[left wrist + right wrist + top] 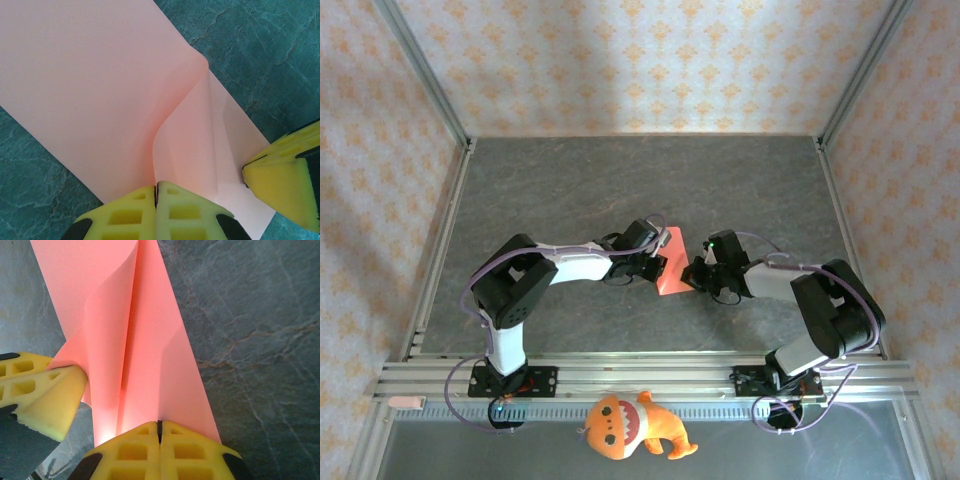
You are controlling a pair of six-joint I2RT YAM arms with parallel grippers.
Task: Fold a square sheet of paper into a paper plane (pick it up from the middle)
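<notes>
Nearest me in the overhead view is the orange plush toy (632,427), off the grey stone-patterned bench (570,180). The thin red-pink square sheet of paper (672,262) lies mid-bench between the arms. Left wrist view: left jaws pressed together, yellow pads (125,216) pinching the sheet's raised fold. Right wrist view: right jaws likewise pinching its other end — I judge uneven pulls could tear it or skew the crease.

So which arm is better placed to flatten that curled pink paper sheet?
Probably the left: the left gripper, shut, pinches the square pink paper sheet at the foot of the raised curl. The right gripper grips a flatter edge.
</notes>
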